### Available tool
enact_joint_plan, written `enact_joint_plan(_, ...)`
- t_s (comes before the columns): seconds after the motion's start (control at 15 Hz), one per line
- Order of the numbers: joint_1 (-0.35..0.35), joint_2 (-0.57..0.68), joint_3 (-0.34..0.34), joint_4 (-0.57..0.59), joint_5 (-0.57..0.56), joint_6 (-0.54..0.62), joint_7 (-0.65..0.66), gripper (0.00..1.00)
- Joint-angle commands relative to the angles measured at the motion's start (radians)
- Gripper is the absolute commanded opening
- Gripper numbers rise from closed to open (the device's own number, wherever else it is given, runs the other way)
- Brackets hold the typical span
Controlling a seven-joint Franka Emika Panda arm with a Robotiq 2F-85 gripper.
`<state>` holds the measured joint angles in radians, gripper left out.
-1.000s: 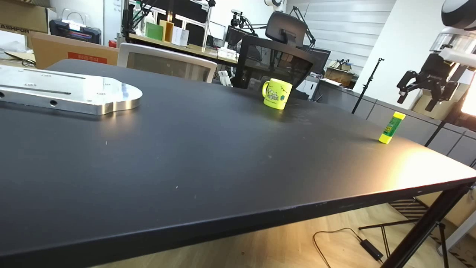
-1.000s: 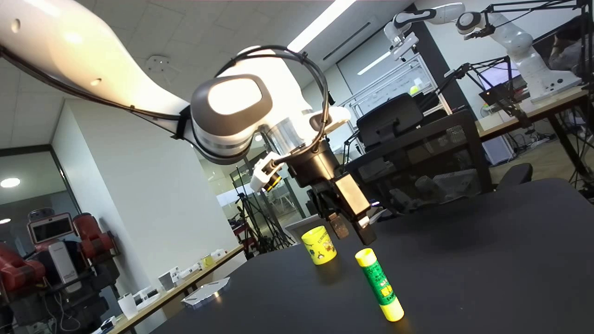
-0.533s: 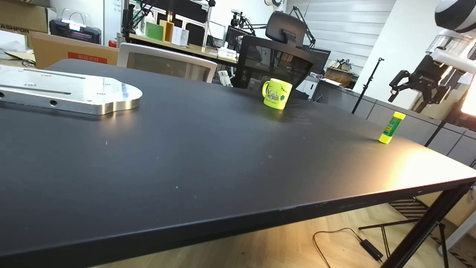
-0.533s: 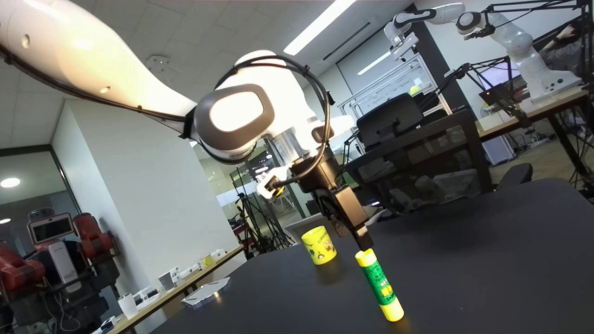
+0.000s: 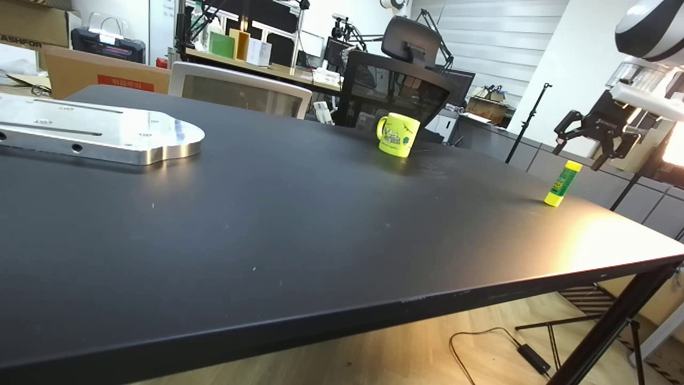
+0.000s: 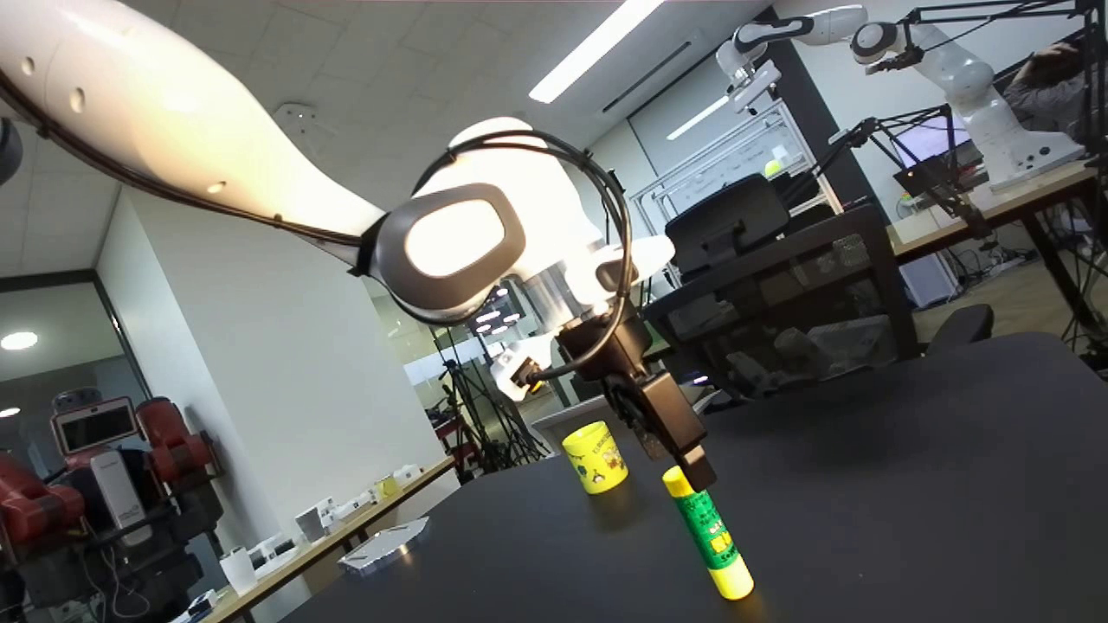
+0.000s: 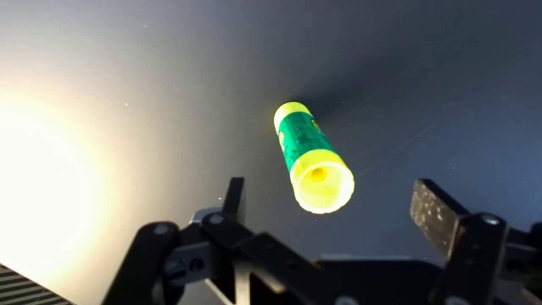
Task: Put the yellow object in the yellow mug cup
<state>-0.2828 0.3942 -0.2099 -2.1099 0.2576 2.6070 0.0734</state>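
"Where do we have room?"

"In the wrist view, we see a gap on either side of the glue stick (image 7: 311,148), between it and the spread fingers (image 7: 434,216) of the gripper (image 7: 328,185)."

"And toward the mug (image 5: 398,135)?"

"In both exterior views we see tabletop (image 5: 473,182) between it and the stick, with open air above."

"And beyond it?"

"In an exterior view a chair back (image 5: 401,80) rises behind it; the metal plate (image 5: 96,128) lies well apart."
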Motion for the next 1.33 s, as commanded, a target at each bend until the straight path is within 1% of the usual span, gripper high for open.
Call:
enact_joint_plan(0.0, -0.016, 0.033, 0.014, 0.015, 0.014, 0.027, -0.001, 1.00)
enact_joint_plan(0.2, -0.013, 0.057, 0.010, 0.022, 0.002, 0.017, 0.006, 1.00)
enact_joint_plan(0.27, -0.013, 0.063, 0.010, 0.024, -0.001, 0.013, 0.005, 0.75)
enact_joint_plan(0.33, -0.013, 0.068, 0.010, 0.024, -0.001, 0.015, 0.009, 0.74)
enact_joint_plan(0.4, -0.011, 0.070, 0.008, 0.023, -0.004, 0.019, 0.009, 0.68)
enact_joint_plan(0.67, -0.017, 0.071, 0.014, 0.020, 0.003, 0.023, 0.000, 0.39)
enact_joint_plan(0.93, -0.016, 0.063, 0.016, 0.011, 0.000, 0.047, -0.008, 0.12)
enact_joint_plan(1.0, -0.015, 0.058, 0.014, 0.010, -0.004, 0.043, -0.007, 0.09)
enact_joint_plan(1.13, -0.007, 0.041, 0.009, 0.003, -0.020, 0.032, -0.007, 0.09)
enact_joint_plan(1.27, 0.015, 0.017, -0.010, -0.009, -0.063, 0.018, -0.003, 0.09)
